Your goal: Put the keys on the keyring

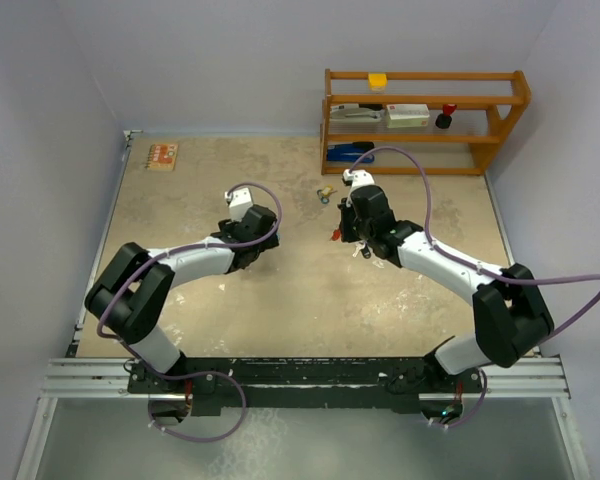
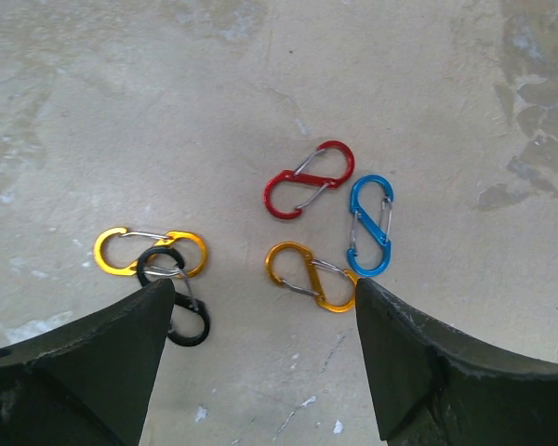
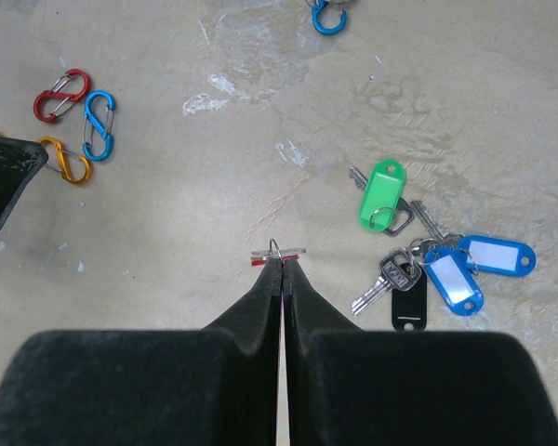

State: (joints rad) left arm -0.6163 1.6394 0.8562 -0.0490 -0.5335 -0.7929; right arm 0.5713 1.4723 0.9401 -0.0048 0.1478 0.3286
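Observation:
My right gripper is shut on a red-tagged key, seen edge-on with a small wire ring at the fingertips; in the top view it hangs at mid-table. More keys lie to its right on the table: one with a green tag, two with blue tags and one with a black tag. My left gripper stands open just above the table. Between and ahead of its fingers lie S-shaped clips: red, blue, orange, yellow and black.
A wooden shelf with boxes and small items stands at the back right. A small yellow and blue clip pair lies ahead of the right gripper. An orange card sits at the back left. Walls close in both sides.

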